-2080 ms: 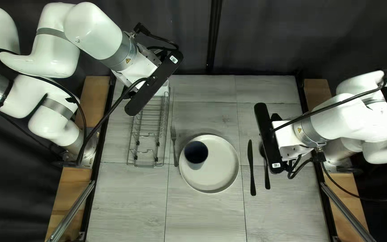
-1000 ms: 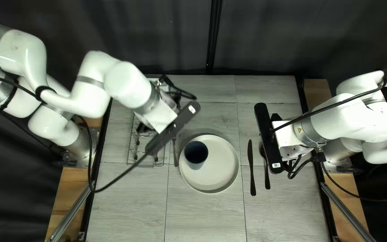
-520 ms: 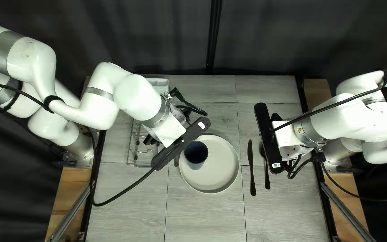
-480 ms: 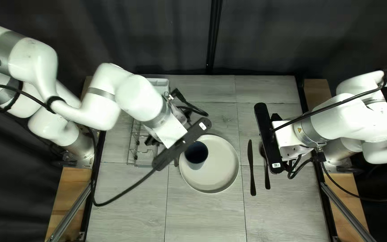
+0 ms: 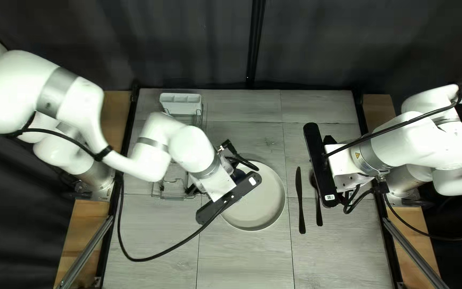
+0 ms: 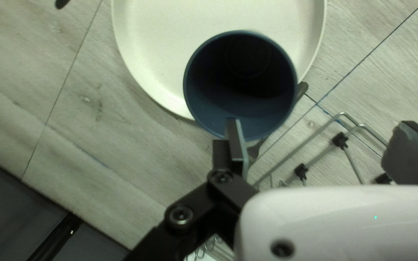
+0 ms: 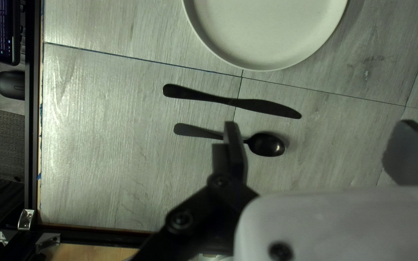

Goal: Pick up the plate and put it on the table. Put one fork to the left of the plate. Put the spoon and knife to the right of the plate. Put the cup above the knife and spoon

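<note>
Cup [image 6: 238, 92] beneath diagonal left tool [image 5: 229, 198]

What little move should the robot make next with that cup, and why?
I'd probably shift the left gripper until the cup sits between its open fingers. One finger overlaps the cup's rim in the wrist view, the other stands well aside, and the cup is on the plate, not above the knife and spoon.

Spreads left parallel gripper [image 5: 217, 183] wide, aimed downward, with left arm [image 5: 140, 155] bent behind it. Spreads right parallel gripper [image 5: 343, 168] wide too, likewise aimed downward, with right arm [image 5: 423, 142] folded behind it.
</note>
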